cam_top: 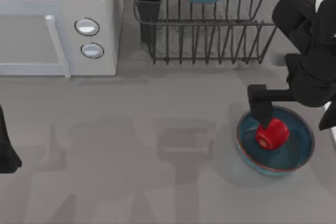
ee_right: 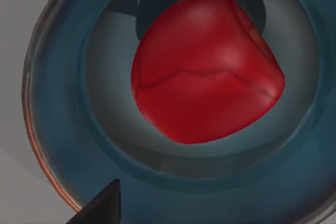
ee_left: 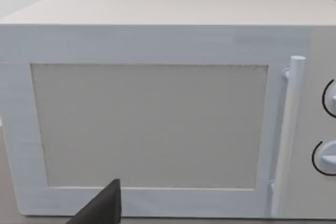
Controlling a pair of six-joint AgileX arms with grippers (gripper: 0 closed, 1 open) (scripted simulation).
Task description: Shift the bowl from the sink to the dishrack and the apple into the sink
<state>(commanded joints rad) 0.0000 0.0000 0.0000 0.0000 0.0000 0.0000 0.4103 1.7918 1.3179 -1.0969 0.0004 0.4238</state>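
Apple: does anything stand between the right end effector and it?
Nothing visible does. The right end effector hangs directly over the apple, which lies in the bowl on the table's right; the bowl's wall rings it but the top is open. The left arm is parked at the table's left edge.

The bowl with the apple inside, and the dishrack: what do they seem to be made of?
The bowl looks like glazed ceramic: glossy teal, with a thin reddish-brown rim. The dishrack looks like dark metal wire: thin upright bars. The apple looks smooth and glossy.
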